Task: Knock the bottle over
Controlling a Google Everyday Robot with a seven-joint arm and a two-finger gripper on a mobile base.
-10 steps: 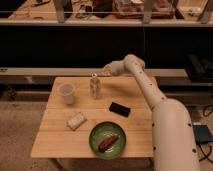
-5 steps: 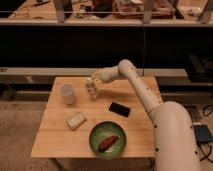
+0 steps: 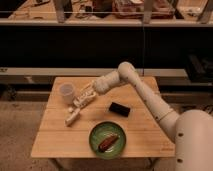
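- Green plate [image 3: 95, 146], low centre of frame, near table [image 3: 141, 141] edge; reddish-brown food item on it [image 3: 108, 141], kind unclear.
- Pale flat block [image 3: 71, 117] left of centre, lying slanted, just below the gripper area.
- Black flat object [image 3: 119, 108] centre-right, probably a phone or small case, apart from everything else.
- Gripper [image 3: 86, 96] left of centre mid-frame, low over the table beside the white cup [image 3: 66, 92]; can't tell how its fingers are set.
- Bottle [image 3: 80, 103]: looks tilted or already lying at the gripper tip, between cup and block; it blends with the gripper, so outline and exact contact are hard to separate.
- Step: judged the push itself, at or near done. Next: check the bottle lies flat, then lift the arm off without clipping the cup.
- Robot body cut off at lower right; dark shelving behind, contents unreadable.
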